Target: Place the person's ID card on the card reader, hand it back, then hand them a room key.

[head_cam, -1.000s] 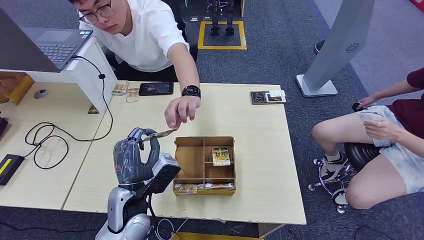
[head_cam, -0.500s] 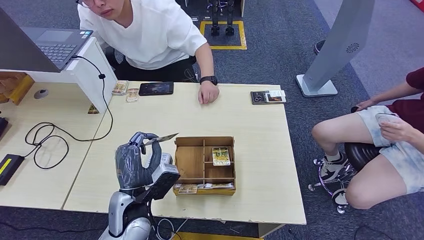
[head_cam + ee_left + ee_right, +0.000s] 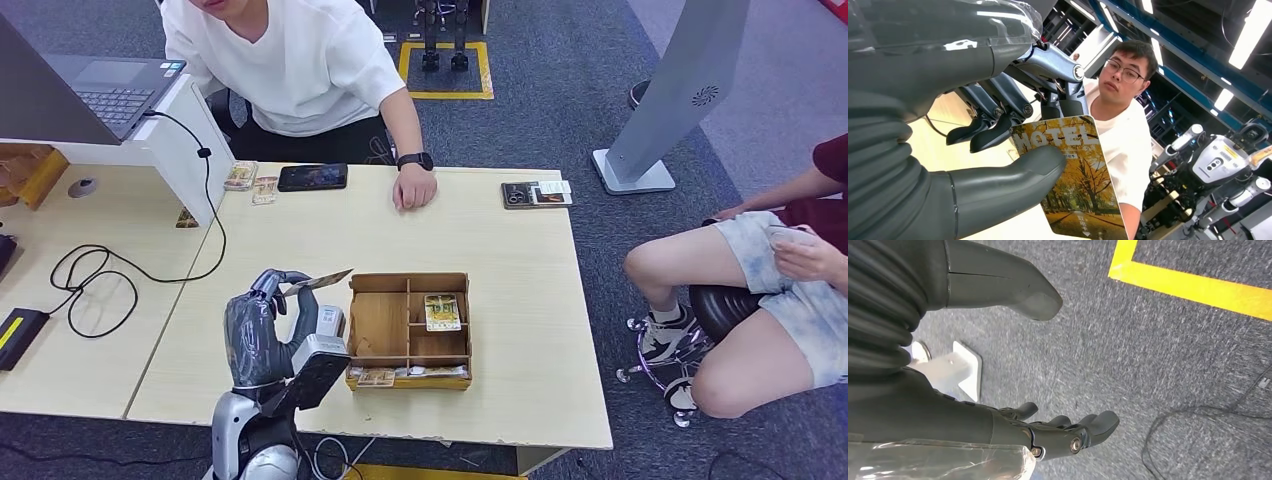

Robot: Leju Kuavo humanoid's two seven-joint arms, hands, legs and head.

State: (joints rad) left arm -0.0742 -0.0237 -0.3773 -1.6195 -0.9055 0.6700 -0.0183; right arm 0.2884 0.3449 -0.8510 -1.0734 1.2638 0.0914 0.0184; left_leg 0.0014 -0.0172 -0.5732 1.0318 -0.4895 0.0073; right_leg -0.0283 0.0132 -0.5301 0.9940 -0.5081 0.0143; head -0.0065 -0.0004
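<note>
Left hand is raised over the near left part of the wooden table, pinching a card between thumb and fingers; the left wrist view shows the thumb pressed on the card's face, which carries the word HOTEL above a picture of autumn trees, with the darker fingers behind it. That card juts out to the right of the hand, above the table and just left of the far left corner of a wooden organiser box. The box sits between the hand and the right side of the table; another patterned card lies in one of its compartments and more cards lie along its near slot. At the far edge a person in a white shirt leans in, their hand with a dark watch resting on the tabletop, well apart from the held card. Near that edge lie a dark tablet-like device, two small cards to its left, and a dark phone to the right. A laptop stands on a white riser at far left, with a black cable looping over the neighbouring desk. Right hand hangs over grey carpet beside a yellow floor line, fingers spread and holding nothing. A seated person is at the right
</note>
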